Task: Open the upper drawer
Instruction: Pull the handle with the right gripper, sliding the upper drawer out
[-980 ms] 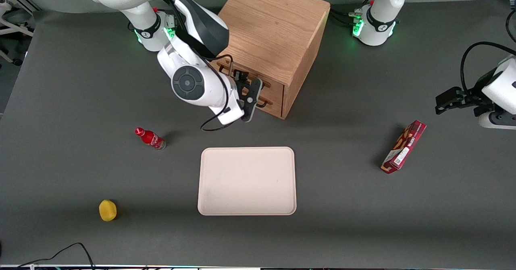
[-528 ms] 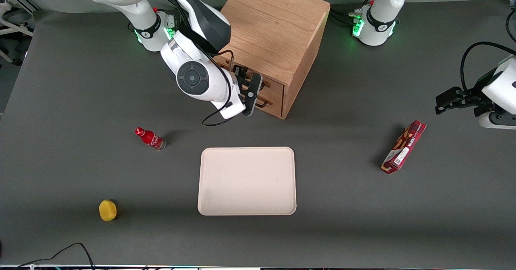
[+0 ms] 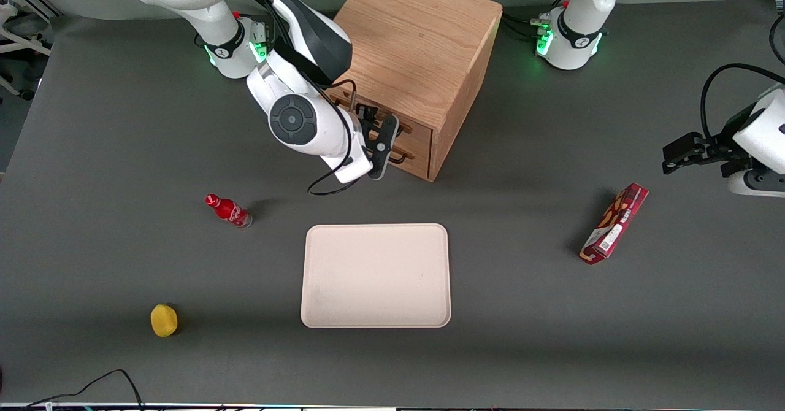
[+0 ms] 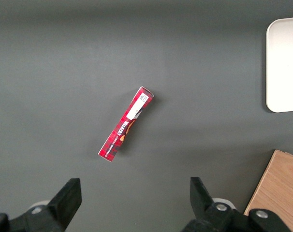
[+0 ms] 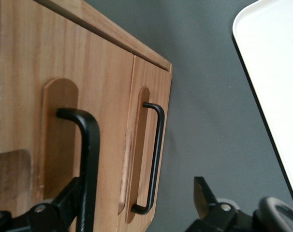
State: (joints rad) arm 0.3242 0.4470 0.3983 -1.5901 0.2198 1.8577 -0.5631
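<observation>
Since a second ago the right arm has barely moved, keeping the gripper (image 3: 374, 141) at the drawer fronts, with little change over the last half second. The gripper now sits in front of the cabinet at the level of the upper drawer (image 5: 64, 121), whose light wood front is flush with the cabinet face, so the drawer is closed. In the right wrist view the fingers (image 5: 64, 205) stand spread wide apart, one of them beside the thick black bar of the upper handle (image 5: 86, 159) and the other well clear of the wood over the grey desk (image 3: 552, 337); the bar lies just inside the gap next to that first finger, and nothing is clamped. The lower drawer (image 5: 153, 145) shows beside the upper one with its own thin black handle (image 5: 153, 164), also shut. Nearer the front camera than the cabinet lies a cream tray (image 3: 375, 275). A small red bottle (image 3: 228, 210) stands beside the tray toward the working arm's end of the desk, and a yellow fruit (image 3: 164, 319) lies nearer the camera still. A red snack box (image 3: 614, 223) lies toward the parked arm's end of the desk, well apart from the cabinet.
</observation>
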